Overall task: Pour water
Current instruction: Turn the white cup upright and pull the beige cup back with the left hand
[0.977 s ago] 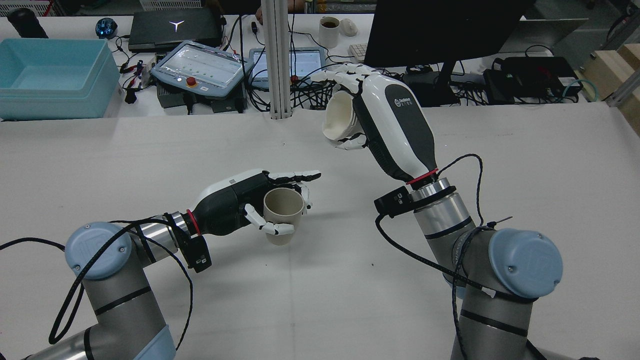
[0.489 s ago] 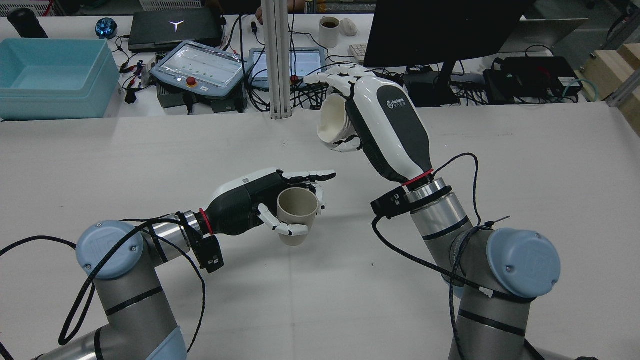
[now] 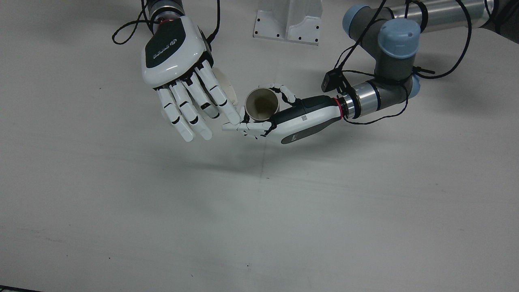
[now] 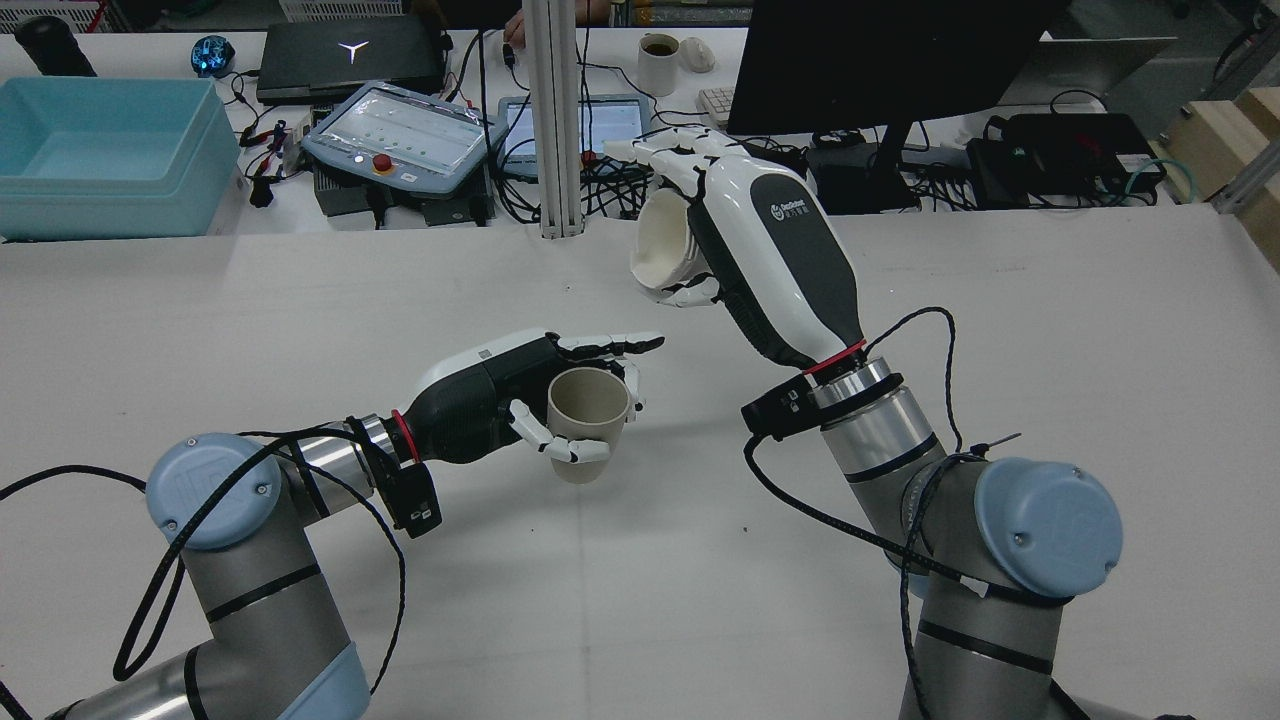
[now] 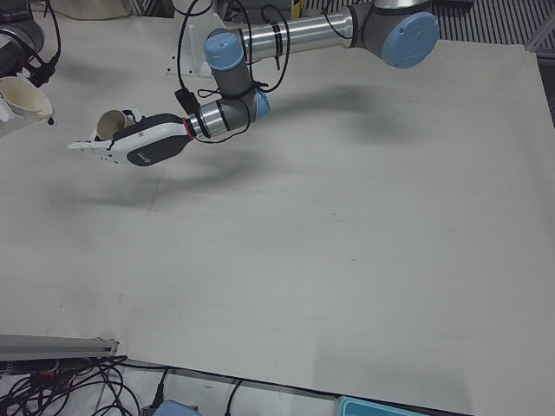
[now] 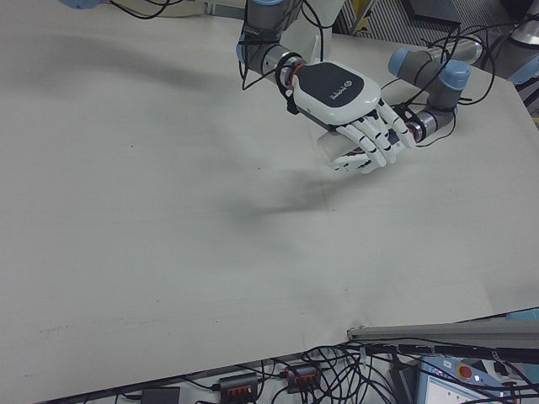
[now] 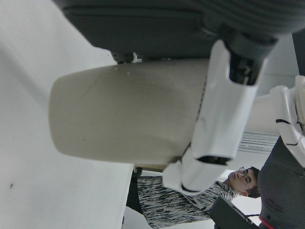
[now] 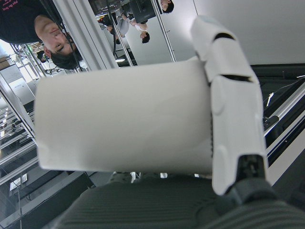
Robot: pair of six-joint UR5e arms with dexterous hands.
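Beige cup [image 4: 588, 422], the receiver: upright, lifted off the white table [image 4: 300, 330], mouth open to the ceiling, looks empty in the front view. We hold it in the left hand [image 4: 500, 395], fingers wrapped round its wall, one finger lying straight out past the rim.

Beyond the beige cup, higher and a little to the robot's right: the white cup [image 4: 665, 245], the pourer, clasped in the right hand [image 4: 760, 250]. It is tipped well over, mouth facing sideways toward the beige cup. No water visible in either; we cannot tell whether any is running.

From above, the white cup's lip sits just beside the beige cup's rim, mostly hidden under the right hand's fingers.

Our judgement: pour under way or about to be. We should keep the beige cup level and steady, bring the white lip over the open mouth rather than its edge, and tilt slowly.
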